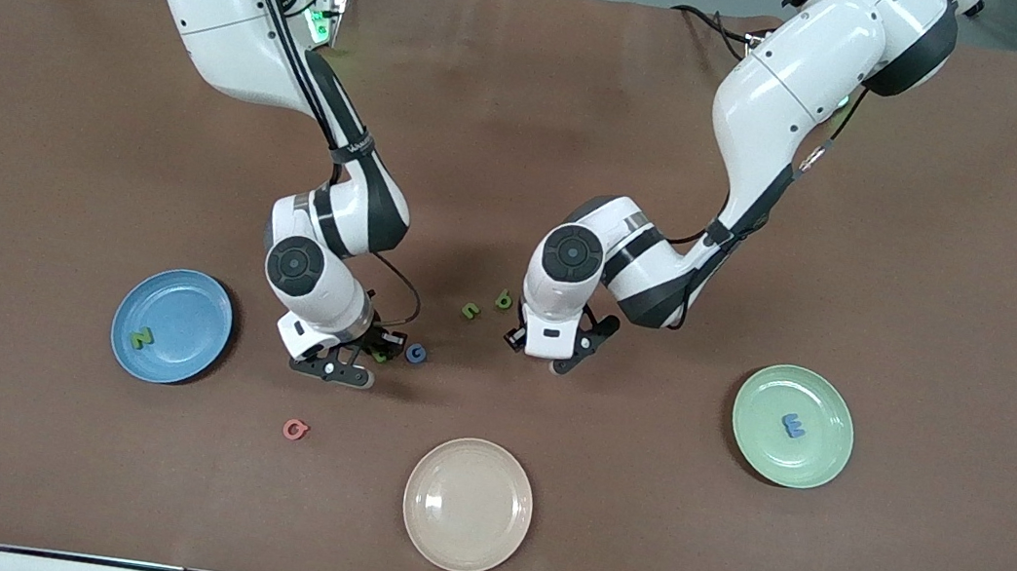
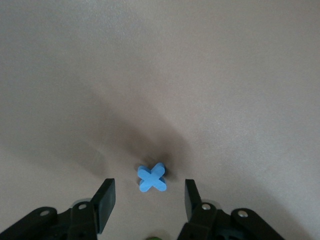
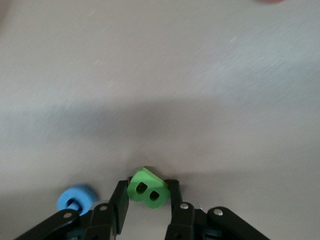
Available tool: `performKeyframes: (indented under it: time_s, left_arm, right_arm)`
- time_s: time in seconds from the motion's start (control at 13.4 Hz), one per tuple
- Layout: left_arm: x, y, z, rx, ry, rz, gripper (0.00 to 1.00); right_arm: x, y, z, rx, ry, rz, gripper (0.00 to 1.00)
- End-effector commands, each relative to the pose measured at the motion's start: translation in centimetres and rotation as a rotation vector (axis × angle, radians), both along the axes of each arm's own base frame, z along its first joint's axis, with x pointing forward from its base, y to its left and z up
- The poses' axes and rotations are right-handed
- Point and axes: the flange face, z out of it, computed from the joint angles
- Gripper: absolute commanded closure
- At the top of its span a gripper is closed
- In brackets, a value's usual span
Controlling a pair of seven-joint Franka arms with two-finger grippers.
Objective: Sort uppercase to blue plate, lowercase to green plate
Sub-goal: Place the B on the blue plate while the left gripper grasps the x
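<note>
My right gripper (image 1: 379, 352) is down at the table between the blue plate and the middle, shut on the green B (image 3: 147, 189), which sits tilted between its fingers. The blue G (image 1: 416, 353) lies right beside it on the mat. My left gripper (image 2: 149, 197) is low over the middle of the table and open, with the blue x (image 2: 152, 178) lying flat between its fingertips, touched by neither. The arm hides that x in the front view. The blue plate (image 1: 203, 294) holds the green Z (image 1: 141, 337). The green plate (image 1: 831, 407) holds the blue m (image 1: 793, 424).
The green n (image 1: 471, 310) and green b (image 1: 503, 301) lie on the mat between the two hands. A pinkish Q (image 1: 295, 429) lies nearer the camera than the right gripper. A beige plate (image 1: 467, 504) sits at the table's near edge.
</note>
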Motion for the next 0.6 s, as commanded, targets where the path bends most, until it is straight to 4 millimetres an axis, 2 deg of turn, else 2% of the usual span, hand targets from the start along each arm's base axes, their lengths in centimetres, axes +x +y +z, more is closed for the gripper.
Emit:
performKeyframes:
  time_s: [0.0, 0.07, 0.3, 0.37, 0.52]
  left_arm:
    - [0.1, -0.8, -0.5, 0.002, -0.011, 0.004, 0.4]
    - [0.2, -0.7, -0.6, 0.005, -0.011, 0.006, 0.42]
    - [0.1, -1.1, -1.1, 0.004, -0.01, 0.003, 0.46]
    - [0.0, -1.3, -1.4, 0.007, -0.009, -0.003, 0.48]
    - [0.2, -0.9, -1.7, 0.014, -0.011, 0.0, 0.5]
  right_arm:
    - [2.2, -5.4, 2.4, -0.02, 0.034, 0.044, 0.9]
    - [3.1, -9.1, 3.7, -0.024, 0.062, 0.077, 0.9]
    - [4.1, -17.4, 7.2, -0.013, 0.12, 0.183, 0.9]
    - [4.2, -19.8, 7.6, -0.01, 0.127, 0.209, 0.9]
    - [4.5, -24.7, 7.0, -0.043, 0.126, 0.271, 0.9]
